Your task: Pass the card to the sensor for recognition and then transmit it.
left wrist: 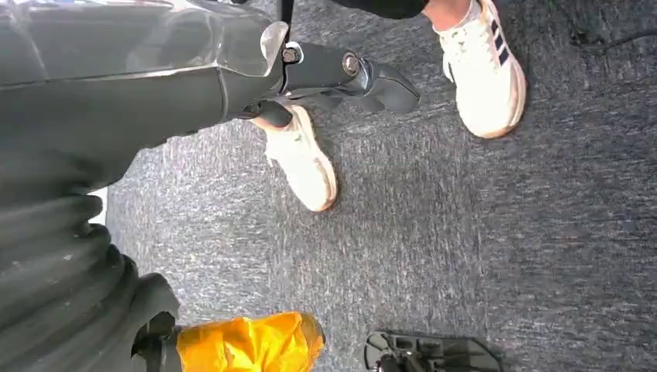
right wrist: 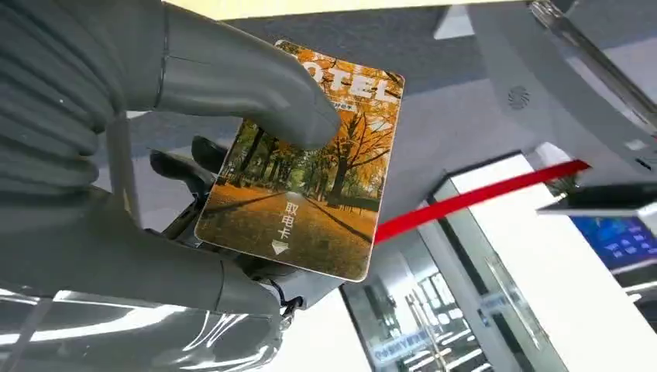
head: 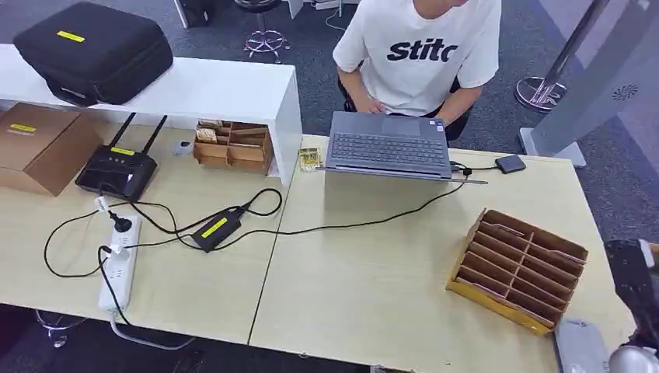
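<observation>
My right hand (right wrist: 139,155) holds a hotel card (right wrist: 310,194) printed with an autumn tree avenue, the thumb (right wrist: 248,85) pressing on its face and darker fingers behind it. In the head view my right arm (head: 633,284) comes in at the lower right corner, past the table's edge. A small black sensor box (head: 510,163) lies on the table right of the laptop (head: 388,146), cabled to it. My left hand (left wrist: 341,70) hangs over the carpet with its fingers stretched out and nothing in them.
A cardboard slotted card rack (head: 517,268) stands at the table's front right, with a grey flat device (head: 579,346) beside it. A person in a white shirt (head: 423,54) sits behind the laptop. Cables, a power strip (head: 119,264), a router (head: 116,171) and boxes lie on the left.
</observation>
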